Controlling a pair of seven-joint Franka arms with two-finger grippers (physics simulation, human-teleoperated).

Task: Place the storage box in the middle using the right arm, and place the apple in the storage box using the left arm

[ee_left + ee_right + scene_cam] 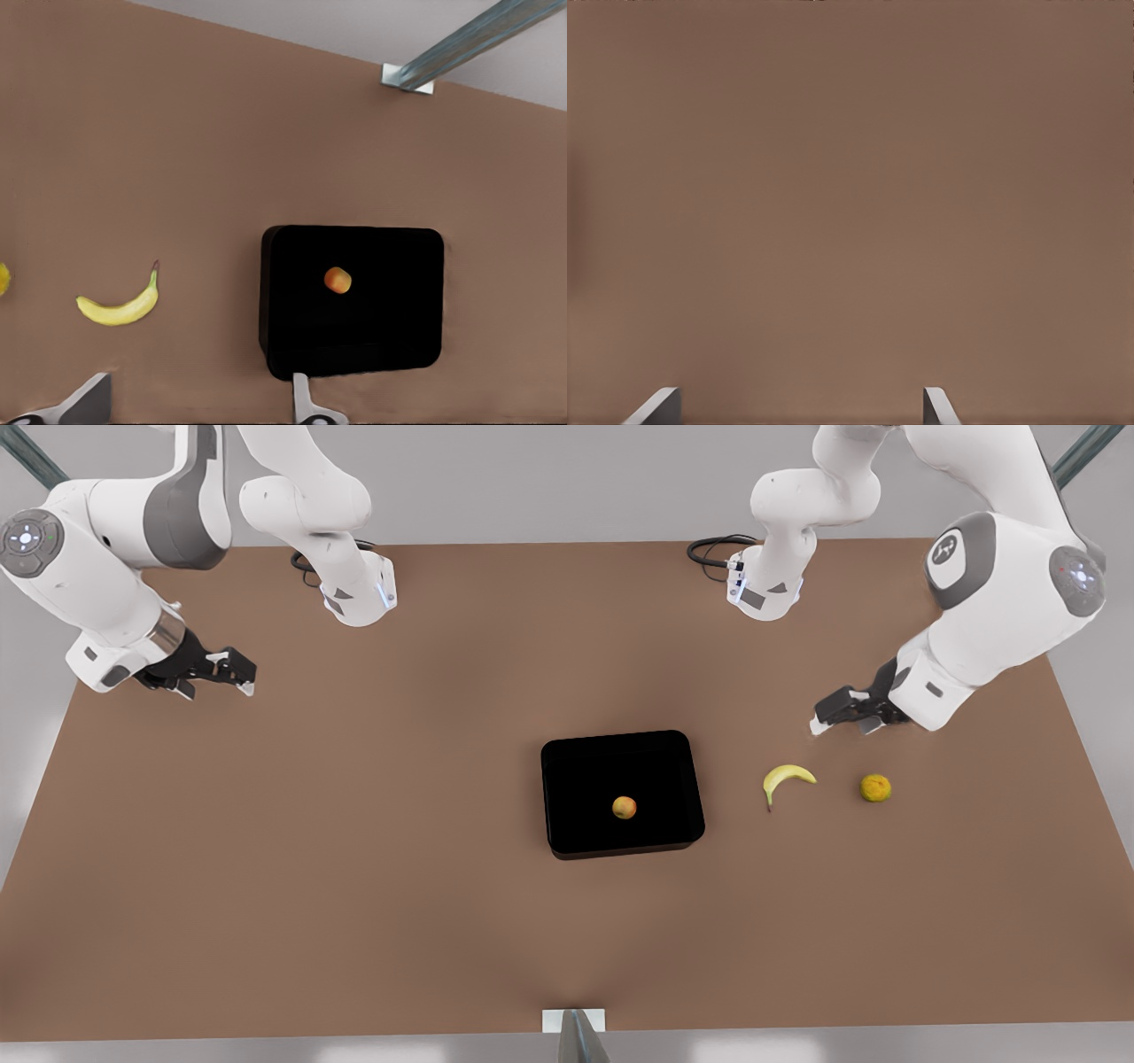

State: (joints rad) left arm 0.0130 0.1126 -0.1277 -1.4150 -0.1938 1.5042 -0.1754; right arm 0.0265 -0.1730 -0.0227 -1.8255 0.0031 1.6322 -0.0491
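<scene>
The black storage box (576, 779) (390, 328) rests near the table's middle. Inside it, on the floor of the tub, lies the small red-orange apple (624, 807) (337, 280). My left gripper (824, 722) (199, 390) hovers at the front view's right, behind the banana and apart from the box, open and holding nothing. Far off at the front view's left, my right gripper (239, 677) (799, 398) hangs open above bare brown table, also with nothing in it.
A banana (787, 778) (120, 308) and a yellow-orange round fruit (875, 787) (3, 277) lie to the front view's right of the box. A metal post (574, 1027) (407, 78) stands at the near table edge. Both arm bases sit at the back.
</scene>
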